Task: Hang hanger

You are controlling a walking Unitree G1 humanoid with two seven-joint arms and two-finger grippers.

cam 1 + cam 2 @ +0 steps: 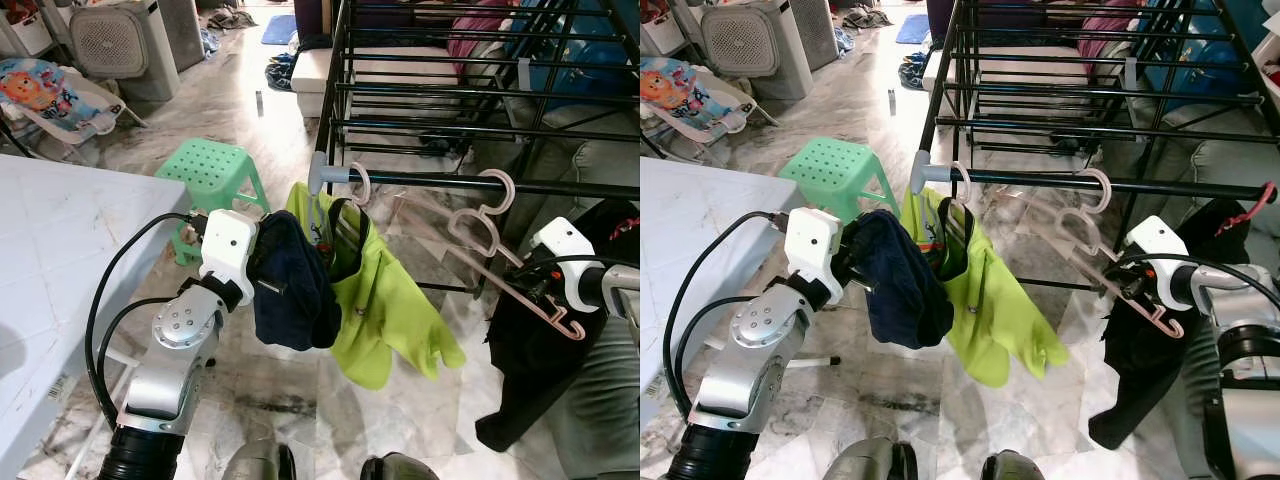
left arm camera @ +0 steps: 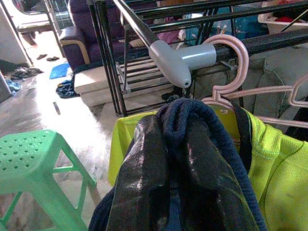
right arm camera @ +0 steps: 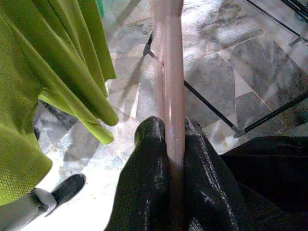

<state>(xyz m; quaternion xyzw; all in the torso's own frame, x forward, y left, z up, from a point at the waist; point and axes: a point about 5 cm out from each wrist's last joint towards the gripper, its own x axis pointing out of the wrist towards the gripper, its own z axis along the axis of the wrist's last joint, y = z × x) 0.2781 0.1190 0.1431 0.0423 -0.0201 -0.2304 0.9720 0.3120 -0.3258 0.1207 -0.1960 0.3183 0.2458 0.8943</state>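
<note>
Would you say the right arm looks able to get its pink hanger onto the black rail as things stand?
Probably yes: the right end effector is shut on the pink hanger, whose hook is already at the black rail, beside the lime shirt.

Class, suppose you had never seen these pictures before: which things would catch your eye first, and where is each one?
The bright green shirt stands out first, hanging on a pink hanger from the front bar of the black drying rack. Just beside it, the left gripper holds a dark blue garment bunched in its fingers. On the other side, the right gripper is shut on an empty pink hanger hooked on the same bar.
</note>
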